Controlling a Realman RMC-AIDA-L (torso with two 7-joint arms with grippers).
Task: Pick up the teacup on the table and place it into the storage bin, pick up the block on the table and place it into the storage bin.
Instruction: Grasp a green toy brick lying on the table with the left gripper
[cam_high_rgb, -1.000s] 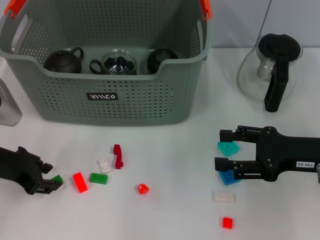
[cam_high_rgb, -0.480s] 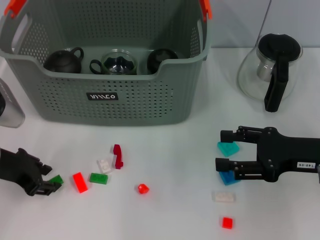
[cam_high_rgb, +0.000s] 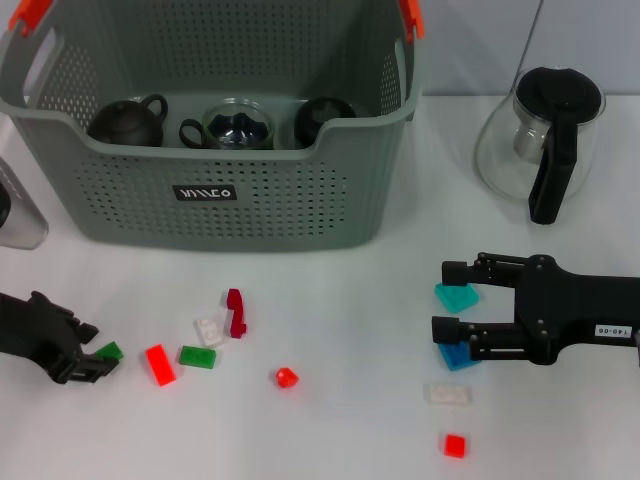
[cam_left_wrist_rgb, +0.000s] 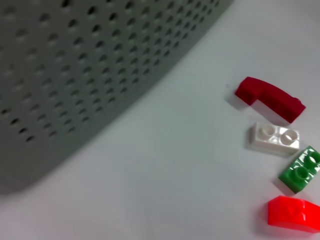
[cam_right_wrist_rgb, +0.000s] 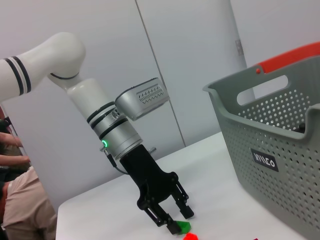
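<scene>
closing narrowly on a small green block (cam_high_rgb: 108, 351) near the table's (cam_high_rgb: 340, 420) front left corner, the left gripper (cam_high_rgb: 88, 362) could pinch only its edge, so it pops free. right gripper (cam_high_rgb: 446, 300) hangs wide, empty, over teal and blue blocks. storage bin (cam_high_rgb: 260, 205) stands at the back, teacups inside. white tabletop, pale walls.
</scene>
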